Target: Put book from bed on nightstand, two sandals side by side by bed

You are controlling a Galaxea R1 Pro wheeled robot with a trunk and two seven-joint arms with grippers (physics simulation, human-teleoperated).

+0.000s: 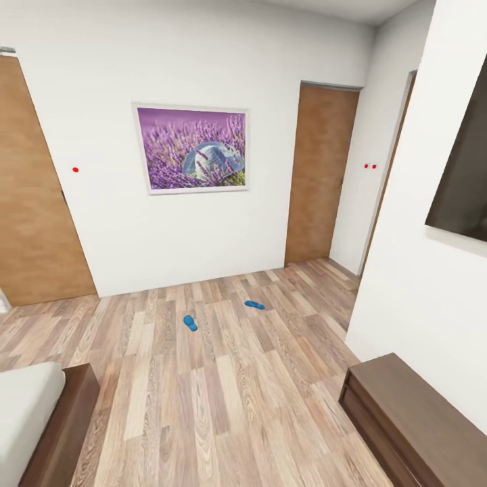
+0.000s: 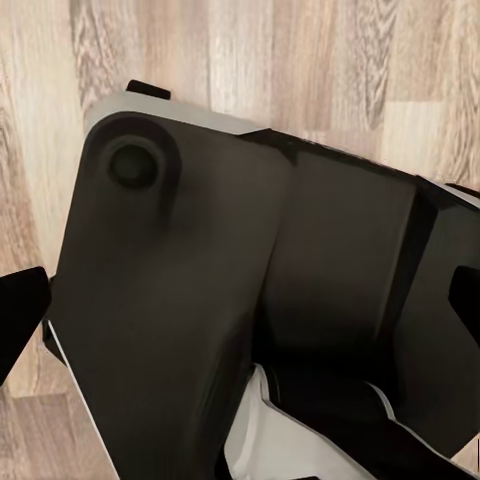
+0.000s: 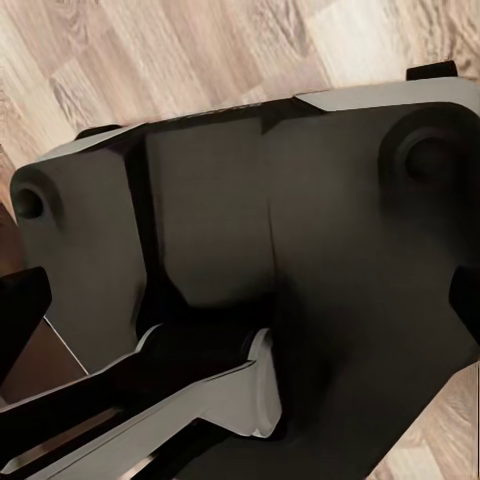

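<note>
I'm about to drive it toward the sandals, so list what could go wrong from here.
1. The two sandals, left sandal and right sandal, lie apart on the open floor; rolling straight ahead could run over or push one.
2. The bed corner and the long low dresser flank the path; a wide turn might clip either.
3. Both sandals are flat on the planks, probably awkward to grip.

A brown-grey wood-plank floor (image 1: 223, 399) fills the lower half of the head view. Two blue sandals lie on it near the middle of the frame, well apart: the left sandal (image 1: 191, 322) and the right sandal (image 1: 254, 305), which sits slightly higher. The corner of the bed (image 1: 40, 419) stands on the floor at lower left, and a low dark dresser (image 1: 412, 419) at lower right.
</note>
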